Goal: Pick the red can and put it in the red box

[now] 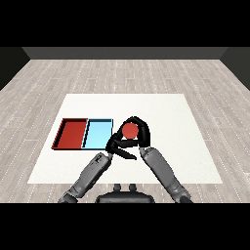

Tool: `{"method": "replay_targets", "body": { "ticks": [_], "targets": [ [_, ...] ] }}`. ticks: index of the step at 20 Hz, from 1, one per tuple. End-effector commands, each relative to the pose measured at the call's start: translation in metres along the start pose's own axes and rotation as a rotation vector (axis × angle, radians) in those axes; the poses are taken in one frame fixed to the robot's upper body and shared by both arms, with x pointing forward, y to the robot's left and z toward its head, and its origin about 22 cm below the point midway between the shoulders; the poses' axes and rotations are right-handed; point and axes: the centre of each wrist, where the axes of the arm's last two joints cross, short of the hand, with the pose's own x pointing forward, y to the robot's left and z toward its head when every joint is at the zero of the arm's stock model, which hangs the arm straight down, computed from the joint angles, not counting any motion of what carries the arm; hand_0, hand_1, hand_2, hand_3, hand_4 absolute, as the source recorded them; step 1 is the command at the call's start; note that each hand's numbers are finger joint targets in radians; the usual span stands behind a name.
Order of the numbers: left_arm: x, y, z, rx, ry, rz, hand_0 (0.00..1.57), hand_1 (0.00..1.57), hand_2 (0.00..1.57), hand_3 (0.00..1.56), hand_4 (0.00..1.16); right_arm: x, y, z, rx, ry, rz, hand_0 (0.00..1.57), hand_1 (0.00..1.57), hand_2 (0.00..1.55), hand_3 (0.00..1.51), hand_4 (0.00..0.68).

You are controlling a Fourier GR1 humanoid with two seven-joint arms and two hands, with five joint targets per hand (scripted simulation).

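The right hand (139,128) curls round the red can (130,131), held near the middle of the table (171,112), just beside the light blue tray (97,133). The left hand (117,145) sits close under the can; whether its fingers touch it I cannot tell. The red tray (72,133) lies beyond the blue one, toward the table's left edge, so a release too soon would likely land the can in the wrong tray. One can, two trays, two hands.

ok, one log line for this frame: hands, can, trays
right hand: curled round red can | left hand: beside can | can: right of light blue tray | red tray: holds no can
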Motion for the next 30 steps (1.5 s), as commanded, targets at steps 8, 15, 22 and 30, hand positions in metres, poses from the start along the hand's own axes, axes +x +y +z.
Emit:
{"method": "replay_targets", "body": {
  "ticks": [8, 15, 22, 30],
  "targets": [
    [0.008, 0.000, -0.016, 0.171, -0.077, 0.018, 0.00, 0.00, 0.00, 0.00, 0.53, -0.005, 0.020, 0.009, 0.026, 0.005, -0.052, 1.57, 1.57, 1.48, 1.40, 0.642],
    [-0.005, -0.019, -0.002, 0.266, 0.011, -0.023, 1.57, 1.57, 1.57, 1.51, 1.12, 0.001, 0.039, 0.011, 0.016, -0.004, -0.078, 1.57, 1.57, 1.47, 1.40, 0.622],
    [-0.008, -0.002, -0.008, 0.276, 0.017, -0.032, 1.57, 1.57, 1.57, 1.50, 1.13, 0.011, 0.029, 0.003, 0.018, -0.004, -0.060, 1.57, 1.57, 1.47, 1.40, 0.631],
    [-0.001, -0.011, -0.007, 0.296, -0.019, -0.046, 1.57, 1.57, 1.57, 1.50, 1.13, -0.003, 0.008, 0.023, 0.074, 0.088, 0.042, 0.00, 0.00, 0.00, 0.00, 0.000]
  ]
}}
